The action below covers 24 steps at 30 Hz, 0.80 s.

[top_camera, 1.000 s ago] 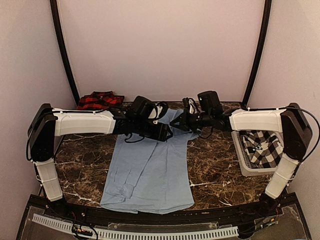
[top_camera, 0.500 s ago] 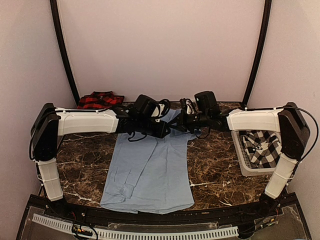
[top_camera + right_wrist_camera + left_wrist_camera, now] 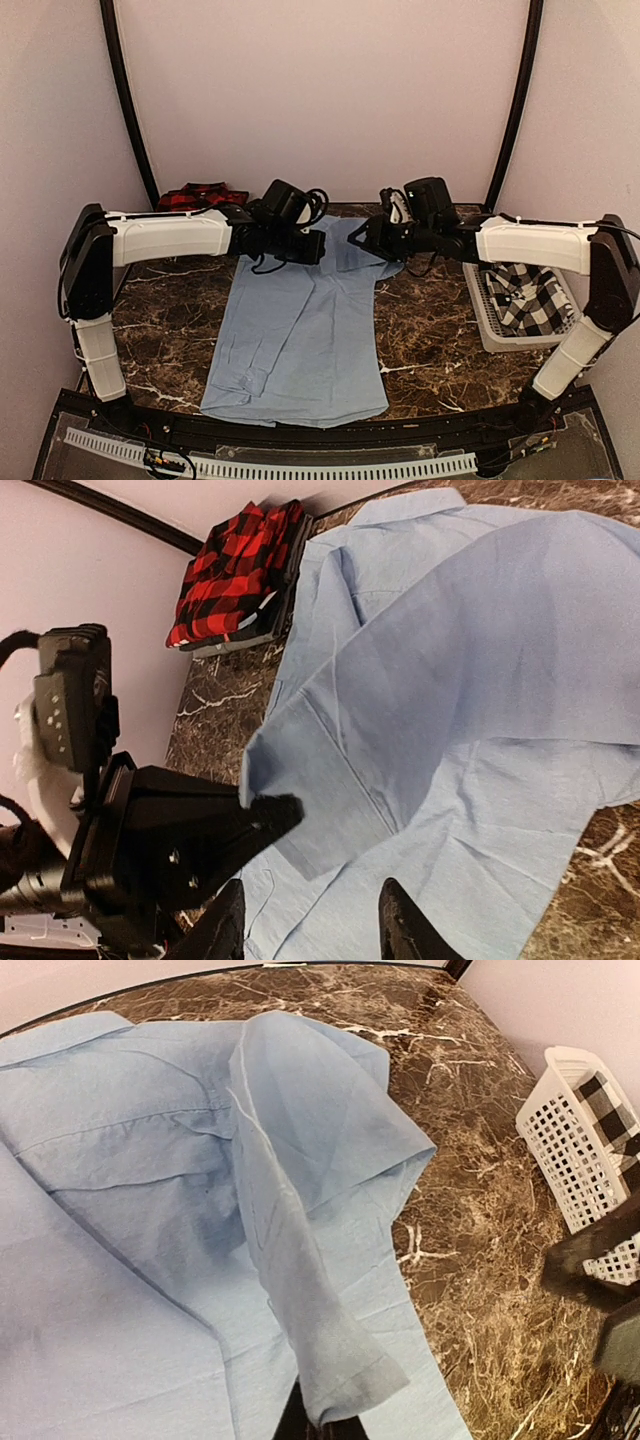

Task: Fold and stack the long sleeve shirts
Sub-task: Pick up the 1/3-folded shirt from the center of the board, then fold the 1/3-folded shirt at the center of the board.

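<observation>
Top view: the light blue shirt [image 3: 300, 340] is lying spread in the middle of the marble table [image 3: 430, 330], collar toward 12 o'clock and hem toward 6 o'clock by the arm bases. Both arms are reaching in over its collar end, and their bodies are hiding what the fingers are doing. The wrist views are filling that in. From the right wrist, the left gripper [image 3: 275, 815] is showing as closed, its black tip pinching the cuff end of one sleeve [image 3: 330, 780] and holding it up off the shirt body. The right gripper [image 3: 312, 890] is standing with its two fingers apart, only cloth below them and nothing between. From the left wrist, that sleeve is running as a raised, draped ridge from the shoulder down to the bottom edge of the picture. The cloth is looking plain, thin and lightly creased, with the seams showing clearly. The red-and-black plaid shirt [image 3: 200, 197] is sitting as a folded bundle at about 10 o'clock against the back wall. The black-and-white checked shirt [image 3: 525, 290] is lying crumpled in the white lattice basket [image 3: 490, 335] at 3 o'clock.
</observation>
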Motion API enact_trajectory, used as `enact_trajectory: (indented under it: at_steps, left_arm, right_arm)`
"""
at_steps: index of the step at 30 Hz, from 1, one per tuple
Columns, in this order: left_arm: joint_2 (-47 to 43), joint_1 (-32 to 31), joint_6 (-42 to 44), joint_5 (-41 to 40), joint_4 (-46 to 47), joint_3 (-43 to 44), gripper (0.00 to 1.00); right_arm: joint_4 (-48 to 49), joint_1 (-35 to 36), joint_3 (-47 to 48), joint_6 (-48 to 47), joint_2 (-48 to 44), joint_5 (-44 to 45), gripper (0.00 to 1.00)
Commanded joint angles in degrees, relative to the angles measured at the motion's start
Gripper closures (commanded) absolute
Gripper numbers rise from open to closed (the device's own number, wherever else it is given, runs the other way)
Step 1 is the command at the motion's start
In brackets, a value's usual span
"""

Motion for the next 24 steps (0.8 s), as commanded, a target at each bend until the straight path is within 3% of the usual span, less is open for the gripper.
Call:
enact_trajectory:
  at_steps: [1,11,24]
  left_arm:
    - [-5.33,2.26,-3.04,-0.41,-4.22,1.84,1.00]
    - [-15.75,8.34,-5.28,5.59,-5.53,-0.33,1.00]
    - [-18.90,15.50,-6.65,6.56,-10.53,-0.61,1.00]
  right_arm:
    - [-4.31,-1.14,-4.36,-2.68,-5.33,8.98,0.57]
    - [-4.93,-2.12,-10.35,-4.17,-4.96,15.35,0.58]
    - [-3.99,-0.15,-11.71,-4.26,2.88,13.67,0.58]
